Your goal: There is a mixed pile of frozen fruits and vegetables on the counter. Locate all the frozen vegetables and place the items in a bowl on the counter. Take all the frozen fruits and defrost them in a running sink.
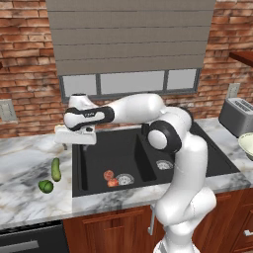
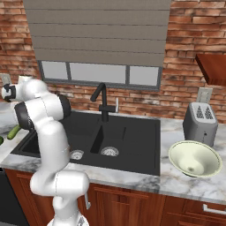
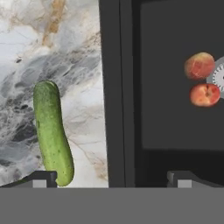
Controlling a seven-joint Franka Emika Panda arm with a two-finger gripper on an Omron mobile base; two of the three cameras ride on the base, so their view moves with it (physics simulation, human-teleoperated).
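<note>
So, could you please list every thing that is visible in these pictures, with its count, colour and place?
Long dark-green cucumber: one, on the white marble counter left of the sink.
Small round bright-green glossy item: one, on the counter just in front of the cucumber.
Round red-orange peaches: two, in the left basin, beside the silver drain.
Matte black double-basin sink: one, set in the counter.
Tall black faucet: one, behind the sink.
Wide cream-white bowl: one, on the counter right of the sink.
Grey toaster: one, behind the bowl.
Gripper: one, open, above the sink's left edge.
</note>
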